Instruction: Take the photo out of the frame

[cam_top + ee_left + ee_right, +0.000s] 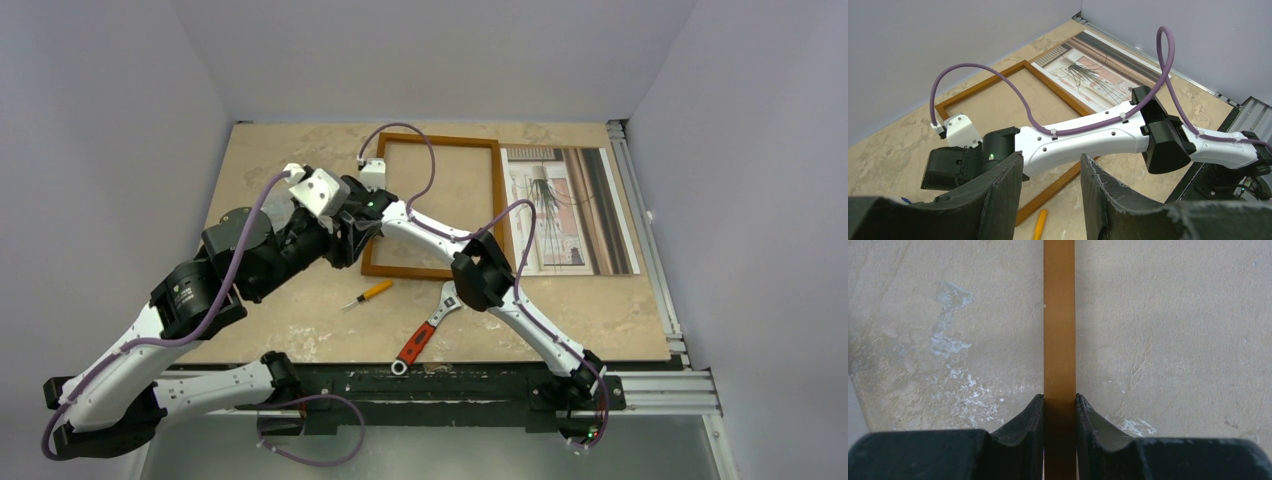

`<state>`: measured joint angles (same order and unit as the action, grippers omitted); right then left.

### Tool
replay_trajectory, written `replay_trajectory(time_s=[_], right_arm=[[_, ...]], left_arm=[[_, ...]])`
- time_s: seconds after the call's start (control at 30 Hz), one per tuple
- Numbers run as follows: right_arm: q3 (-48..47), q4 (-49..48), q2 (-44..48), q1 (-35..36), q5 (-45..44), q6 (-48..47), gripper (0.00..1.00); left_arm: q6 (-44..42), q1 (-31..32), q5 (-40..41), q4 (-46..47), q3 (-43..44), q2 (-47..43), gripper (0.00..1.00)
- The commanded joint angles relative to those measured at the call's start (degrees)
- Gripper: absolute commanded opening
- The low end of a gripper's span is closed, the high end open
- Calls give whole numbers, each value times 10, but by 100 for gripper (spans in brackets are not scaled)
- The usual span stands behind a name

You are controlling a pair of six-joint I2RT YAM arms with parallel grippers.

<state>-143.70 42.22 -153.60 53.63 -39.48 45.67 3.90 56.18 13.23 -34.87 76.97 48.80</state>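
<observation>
**Right claw pinches the frame rail; photo lies loose beside it**

Black fingers of the right gripper (1060, 405) fill the bottom of the right wrist view. They are pressed against both sides of a narrow orange-brown rail of the frame (1059, 315), and the wood runs straight up between them. From above, the grip appears to sit on the frame's left rail near its near-left corner, though the left arm's wrist covers the contact.

The frame lies flat on the tan table (300, 320), and the mottled tabletop shows through its opening. The photo (570, 210), with its dark curtains, spindly plant and pale pink-white tones, lies flat on the table outside the frame. It is just beside the right rail and close to the table's right edge.

The left gripper (1051, 156) hangs above the table with its fingers spread and nothing between them. It looks across the right arm's white forearm and looping purple cable.

Nearer the arm bases, a small screwdriver (368, 293) with an orange handle lies just in front of the frame. A red-handled adjustable wrench (428, 327) rests to its right.
</observation>
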Motion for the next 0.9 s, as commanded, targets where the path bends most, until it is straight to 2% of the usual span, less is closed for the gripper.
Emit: replay_trajectory(time_s=[0.0, 0.27, 0.37, 0.5, 0.6, 0.67, 0.77, 0.87], right_arm=[[-32, -37, -7, 5, -10, 30, 0], [-30, -45, -9, 7, 9, -1, 0], [-29, -44, -2, 7, 20, -26, 15], [-4, -19, 58, 7, 27, -72, 45], [83, 3, 160, 6, 38, -103, 63], [151, 25, 251, 2, 41, -121, 70], [319, 13, 388, -18, 46, -138, 72], [532, -44, 540, -74, 87, -126, 73]], left_arm=[[8, -5, -9, 18, 5, 0, 44], [8, -6, -13, 18, 4, 5, 44], [8, -6, -13, 18, 3, 9, 44], [6, -6, -13, 21, -1, 20, 44], [3, -5, -13, 31, -9, 27, 45], [1, -6, -5, 41, -18, 32, 46], [-1, -6, 18, 55, -33, 38, 47], [-2, -5, 31, 78, -51, 37, 49]])
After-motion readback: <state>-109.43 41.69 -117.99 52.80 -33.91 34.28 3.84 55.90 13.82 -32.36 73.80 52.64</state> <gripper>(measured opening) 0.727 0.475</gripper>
